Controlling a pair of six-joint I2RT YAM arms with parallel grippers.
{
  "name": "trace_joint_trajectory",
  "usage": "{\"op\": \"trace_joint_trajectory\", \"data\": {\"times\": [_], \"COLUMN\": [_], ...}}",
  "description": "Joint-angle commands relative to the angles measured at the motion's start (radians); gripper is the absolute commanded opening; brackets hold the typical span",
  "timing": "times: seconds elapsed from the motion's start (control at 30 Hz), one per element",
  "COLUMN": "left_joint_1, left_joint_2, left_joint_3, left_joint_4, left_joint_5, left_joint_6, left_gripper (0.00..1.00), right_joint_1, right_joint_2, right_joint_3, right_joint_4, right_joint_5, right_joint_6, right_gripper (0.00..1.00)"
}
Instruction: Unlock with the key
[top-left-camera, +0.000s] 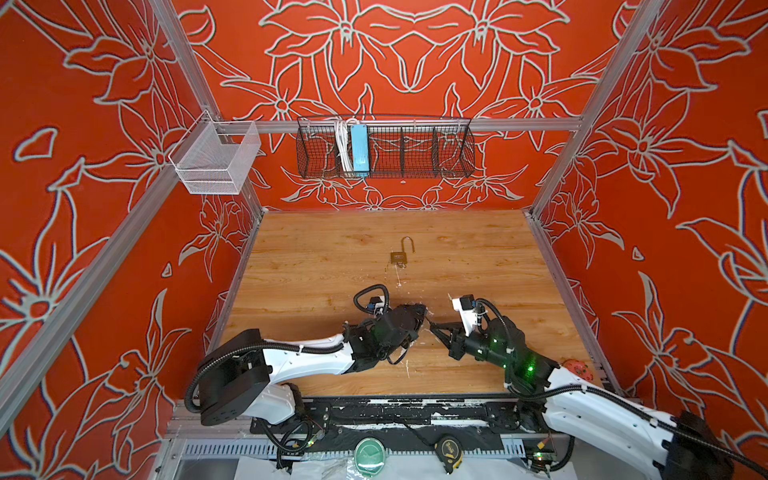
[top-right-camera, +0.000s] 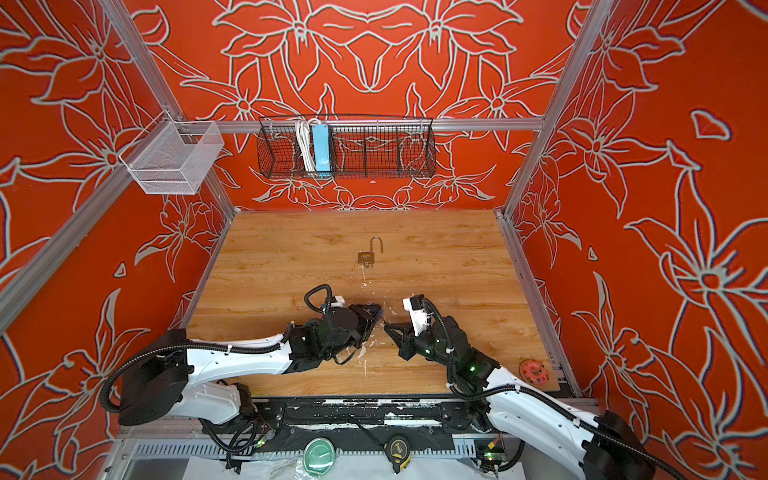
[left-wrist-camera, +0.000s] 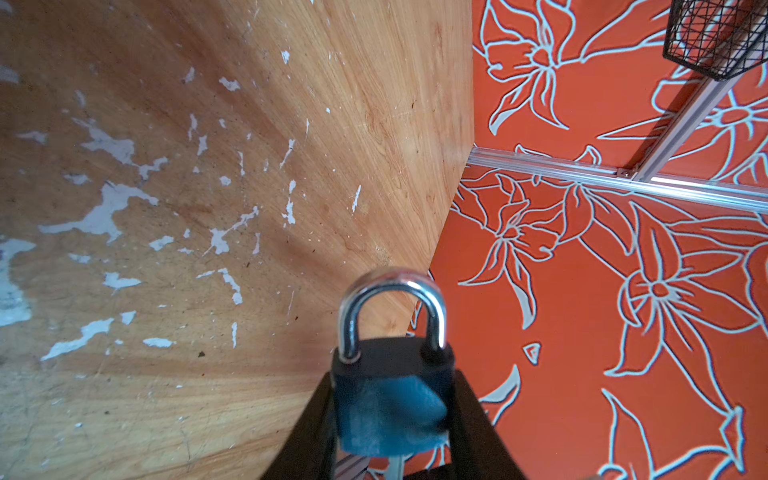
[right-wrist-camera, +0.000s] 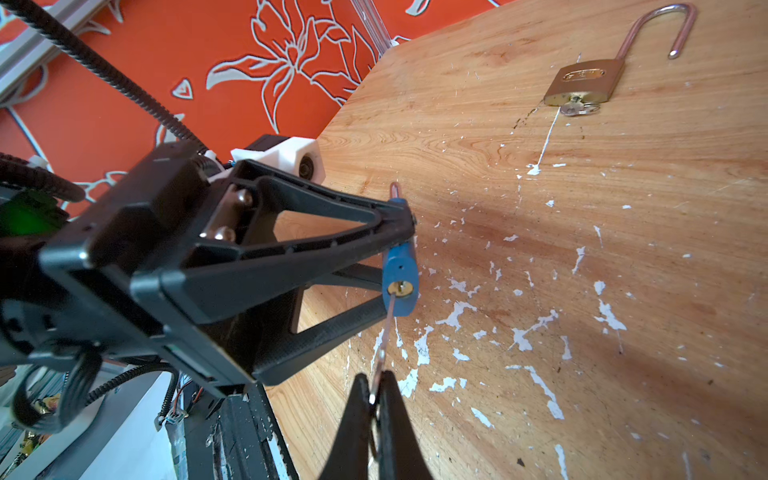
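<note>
Near the middle of the wooden table (top-left-camera: 332, 249), a little toward 6 o'clock, the two arms meet tip to tip. The left gripper (top-left-camera: 420, 316) comes in from 8 o'clock and the right gripper (top-left-camera: 432, 326) from 4 o'clock. In both top views the thing between them is little more than a dark speck.

The wrist views show it. In the left wrist view the left gripper's jaws are part-way apart and clamp the body of a blue padlock (left-wrist-camera: 390, 411) from both sides. Its steel shackle (left-wrist-camera: 392, 278) is seated in the body at both ends. The keyhole does not show there.

In the right wrist view the keyhole end of the blue padlock (right-wrist-camera: 401, 272) faces the camera. The right gripper (right-wrist-camera: 374, 386) is pinched almost fully closed on the head of a key (right-wrist-camera: 386, 328). The blade runs straight into the brass keyhole. Whether the key is turned cannot be told.

At 12 o'clock from the grippers, well apart from them, a brass padlock (top-left-camera: 398, 257) lies flat on the table. Both top views show its open shackle (top-right-camera: 377, 243). Only the right wrist view shows a second key (right-wrist-camera: 575, 109) sitting in its keyhole.
</note>
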Motion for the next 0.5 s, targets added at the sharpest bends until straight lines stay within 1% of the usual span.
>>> {"op": "trace_joint_trajectory", "data": {"times": [0.0, 0.47], "left_joint_1": [-0.01, -0.019], "left_joint_2": [-0.007, -0.01], "left_joint_3": [0.005, -0.001], "left_joint_4": [0.05, 0.06], "left_joint_5": [-0.014, -0.011], "left_joint_6": [-0.011, -0.013], "left_gripper": [0.0, 0.0], "right_joint_1": [0.002, 0.001], "right_joint_2": [0.006, 0.039], "right_joint_3": [0.042, 0.058], "right_joint_4": [0.016, 0.023], "right_joint_5": [0.02, 0.031], "right_joint_6": [-0.011, -0.013], "right_gripper": [0.0, 0.0]}}
